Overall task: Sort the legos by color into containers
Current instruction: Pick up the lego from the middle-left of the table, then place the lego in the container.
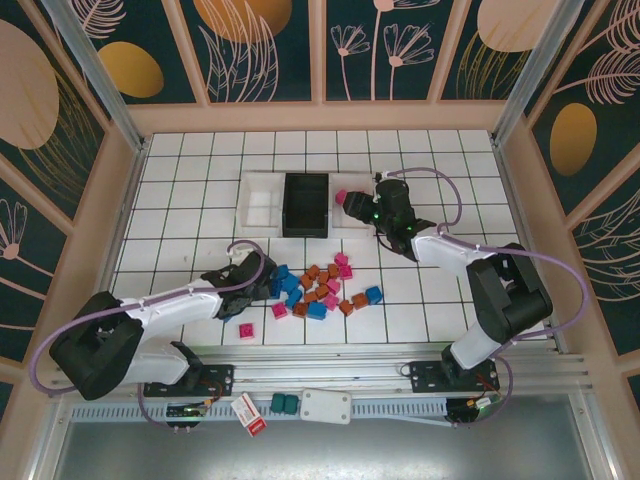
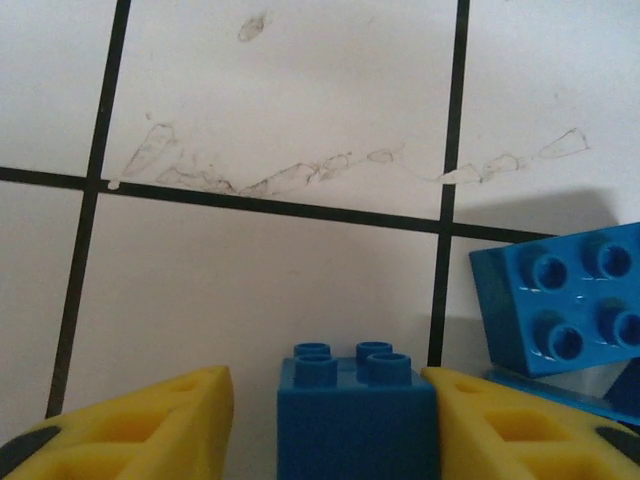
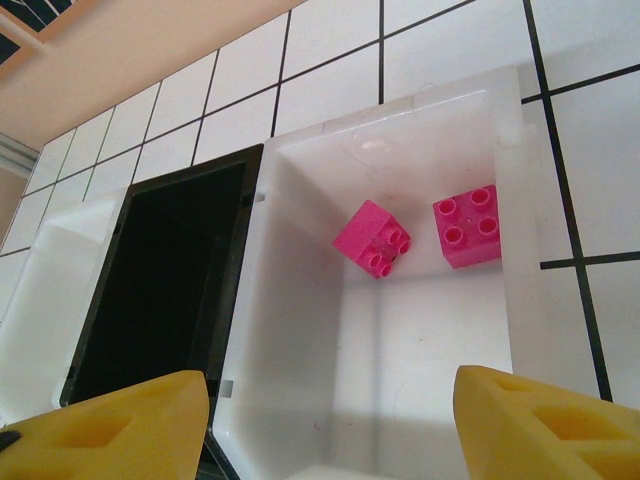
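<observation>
The left gripper [image 2: 328,405] was found on the near side of the black bin [image 1: 306,205]. Its fingers [image 2: 520,430] bracketed a blue lego [image 2: 355,425], one pad touching and the other just apart. It was judged that closure should be completed squarely before lifting. The right gripper [image 3: 330,410] was held spread and empty over the white bin [image 3: 420,340] right of the black bin, with two pink legos [image 3: 372,237] inside.

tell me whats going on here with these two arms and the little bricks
Two arms are sorting bricks into bins by color. The left gripper straddles a blue brick on the table, with a gap at one finger, so it isn't gripped yet. The right gripper hangs open over the right white bin, which holds two pink bricks. Most bricks lie in a pile between the arms.
</observation>
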You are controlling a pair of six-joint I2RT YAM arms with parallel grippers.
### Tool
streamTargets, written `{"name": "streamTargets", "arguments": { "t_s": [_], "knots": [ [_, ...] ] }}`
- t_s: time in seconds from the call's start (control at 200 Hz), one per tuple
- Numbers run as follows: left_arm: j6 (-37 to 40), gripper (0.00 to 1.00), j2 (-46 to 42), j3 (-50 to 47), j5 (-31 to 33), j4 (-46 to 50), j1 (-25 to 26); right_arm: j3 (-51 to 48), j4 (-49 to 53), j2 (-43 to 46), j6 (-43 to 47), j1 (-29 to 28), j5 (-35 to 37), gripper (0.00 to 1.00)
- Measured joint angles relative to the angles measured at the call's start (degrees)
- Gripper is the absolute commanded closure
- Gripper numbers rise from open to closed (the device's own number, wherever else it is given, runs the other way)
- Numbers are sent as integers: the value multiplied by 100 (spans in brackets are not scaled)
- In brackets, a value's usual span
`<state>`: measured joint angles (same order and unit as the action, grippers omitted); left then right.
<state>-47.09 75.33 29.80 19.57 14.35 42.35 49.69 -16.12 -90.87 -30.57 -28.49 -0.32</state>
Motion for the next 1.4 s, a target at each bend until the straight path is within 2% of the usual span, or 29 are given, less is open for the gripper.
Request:
{"name": "streamTargets", "arguments": {
  "t_s": [0.16,0.31,0.515,0.701,0.901,0.976,1.071,1.116,1.301,1.401],
  "knots": [
    [7,72,33,-17,-13,-35,-2,0,4,0,-2,2,2,34],
    [125,74,-179,210,26,125,-118,-4,13,50,-2,0,0,33],
    [476,75,-470,1196,2,-9,-1233,-118,31,170,-24,0,-2,33],
    [765,76,575,2465,-131,-437,-1963,-208,155,190,-26,-31,-2,33],
    [927,75,2135,3600,-310,-538,-2109,-459,385,520,-24,-103,-15,33],
    [953,67,2544,3884,-378,-533,-2109,-540,461,686,-24,-131,-55,33],
    [997,48,2898,4140,-479,-529,-2109,-640,586,892,-22,-149,-149,33],
    [953,43,2946,4181,-531,-531,-2109,-715,640,999,-22,-153,-188,33],
    [984,30,2780,4253,-782,-533,-2109,-1060,1071,1480,-24,-162,-306,32],
    [944,13,2306,4063,-1012,-636,-2105,-1198,1366,1738,-35,-168,-337,33]
  ]
}}
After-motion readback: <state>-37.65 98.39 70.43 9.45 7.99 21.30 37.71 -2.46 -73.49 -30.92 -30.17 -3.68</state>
